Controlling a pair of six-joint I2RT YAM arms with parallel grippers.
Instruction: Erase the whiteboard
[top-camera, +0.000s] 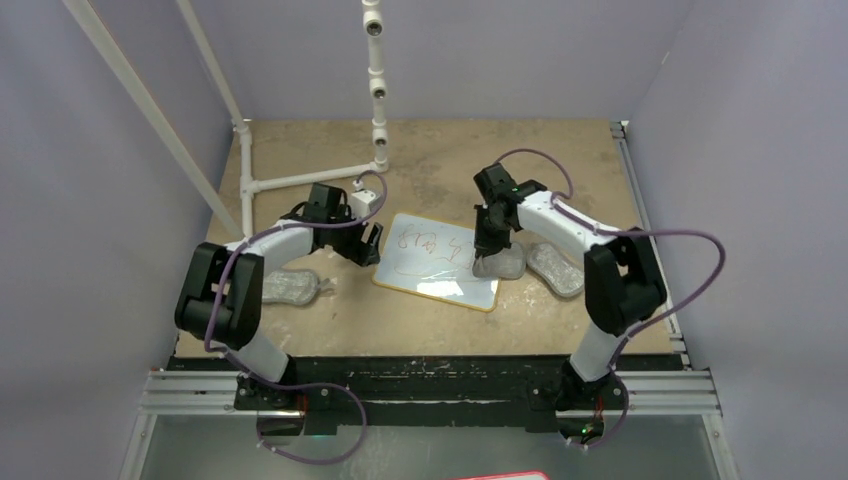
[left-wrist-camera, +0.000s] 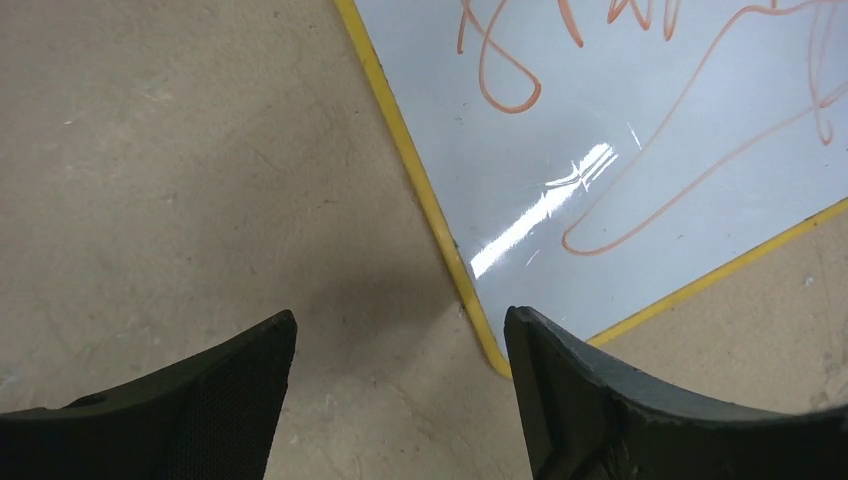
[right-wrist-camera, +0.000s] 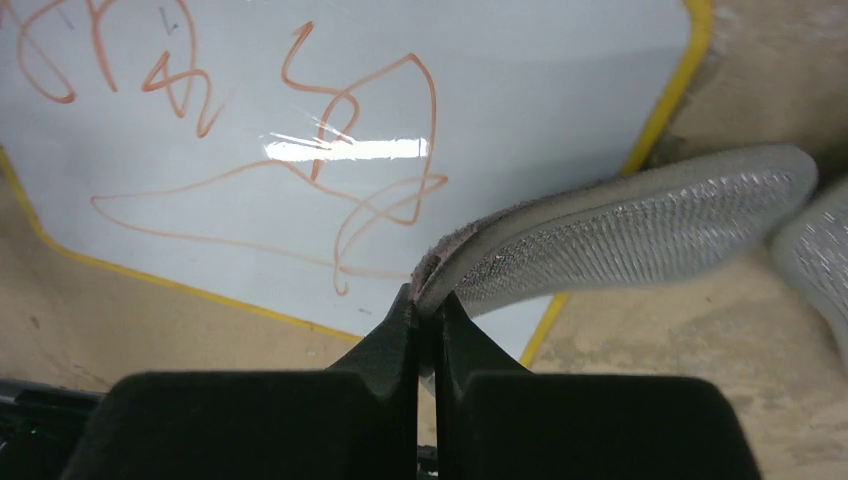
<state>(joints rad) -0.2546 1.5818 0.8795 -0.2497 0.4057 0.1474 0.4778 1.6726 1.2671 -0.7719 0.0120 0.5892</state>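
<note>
The whiteboard (top-camera: 440, 262) lies flat mid-table, white with a yellow rim and red scribbles; it also shows in the left wrist view (left-wrist-camera: 640, 130) and the right wrist view (right-wrist-camera: 400, 110). My right gripper (top-camera: 488, 252) (right-wrist-camera: 428, 305) is shut on the edge of a grey oval cloth pad (right-wrist-camera: 630, 235) (top-camera: 503, 264), which hangs over the board's right edge. My left gripper (top-camera: 368, 245) (left-wrist-camera: 400, 335) is open and empty, low at the board's left corner, one finger over the rim.
A second grey pad (top-camera: 555, 268) lies right of the board, its edge showing in the right wrist view (right-wrist-camera: 820, 260). A third pad (top-camera: 288, 287) lies at the left near the left arm. A white pipe frame (top-camera: 300, 180) stands at the back left.
</note>
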